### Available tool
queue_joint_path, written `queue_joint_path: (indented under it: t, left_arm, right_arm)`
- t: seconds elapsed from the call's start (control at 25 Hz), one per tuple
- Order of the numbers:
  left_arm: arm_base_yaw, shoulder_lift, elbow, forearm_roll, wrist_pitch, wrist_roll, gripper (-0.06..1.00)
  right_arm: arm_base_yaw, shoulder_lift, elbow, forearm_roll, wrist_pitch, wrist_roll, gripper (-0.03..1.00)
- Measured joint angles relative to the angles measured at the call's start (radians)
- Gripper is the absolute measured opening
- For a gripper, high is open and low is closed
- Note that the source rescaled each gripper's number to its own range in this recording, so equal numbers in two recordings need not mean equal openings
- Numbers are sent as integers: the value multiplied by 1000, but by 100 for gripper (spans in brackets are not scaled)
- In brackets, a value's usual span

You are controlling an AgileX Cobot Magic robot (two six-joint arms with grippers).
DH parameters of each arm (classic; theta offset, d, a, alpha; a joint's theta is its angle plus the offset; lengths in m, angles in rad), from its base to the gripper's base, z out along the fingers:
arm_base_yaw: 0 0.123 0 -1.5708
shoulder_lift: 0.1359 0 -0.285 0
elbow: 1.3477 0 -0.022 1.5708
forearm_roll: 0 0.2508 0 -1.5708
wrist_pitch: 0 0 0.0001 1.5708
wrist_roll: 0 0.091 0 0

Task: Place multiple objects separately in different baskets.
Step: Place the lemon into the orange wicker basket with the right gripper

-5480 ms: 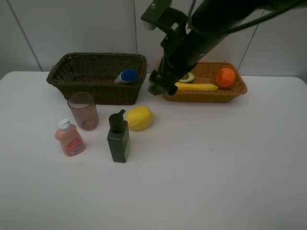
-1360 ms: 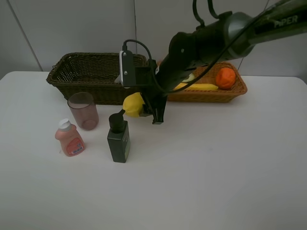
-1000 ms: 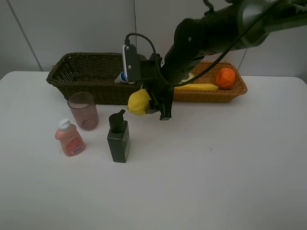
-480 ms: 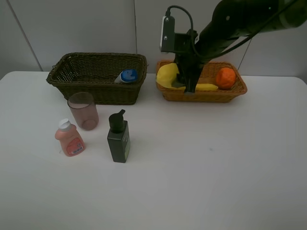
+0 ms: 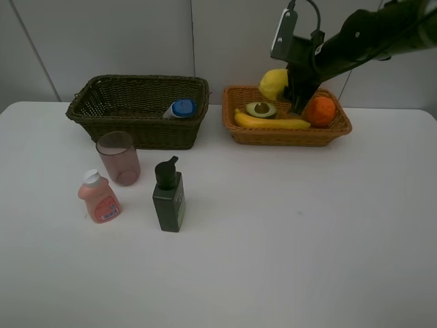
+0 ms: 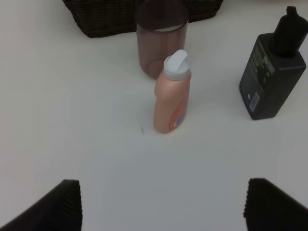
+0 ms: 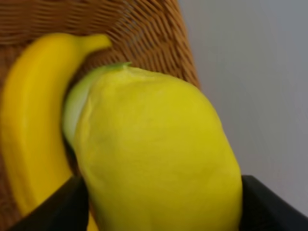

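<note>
My right gripper is shut on the yellow lemon, holding it above the back of the light orange-brown basket. In the right wrist view the lemon fills the space between the dark fingers, over the banana. The basket holds the banana, halved avocado and orange. The white blue-capped bottle lies in the dark basket. My left gripper is open, a little short of the pink bottle, and does not show in the exterior view.
On the table in front of the dark basket stand the pinkish cup, the pink bottle and the dark green pump bottle. The left wrist view shows the cup behind the pink bottle and the pump bottle beside it.
My right gripper has carried the lemon up and to the right, from in front of the dark basket to above the light basket. The left gripper has not moved.
</note>
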Motion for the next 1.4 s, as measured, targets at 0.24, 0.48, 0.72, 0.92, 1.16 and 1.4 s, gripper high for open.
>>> queue_joint_path:
  t: [0.24, 0.48, 0.72, 0.92, 1.16, 1.4]
  left_arm:
    - [0, 0, 0, 0, 0, 0, 90]
    - [0, 0, 0, 0, 0, 0, 90]
    - [0, 1, 0, 0, 0, 0, 90]
    - [0, 3, 0, 0, 0, 0, 90]
    - [0, 3, 0, 0, 0, 0, 90]
    - [0, 3, 0, 0, 0, 0, 90]
  right_arm:
    - [-49, 67, 0, 21, -87, 9, 47]
    - [-72, 122, 1, 26, -117, 14, 47]
    - [-82, 129, 1, 60, -148, 14, 47]
    - [-82, 132, 1, 113, -156, 17, 47]
    - [-82, 132, 1, 158, -164, 54, 47]
    - [-82, 132, 1, 160, -165, 94, 57]
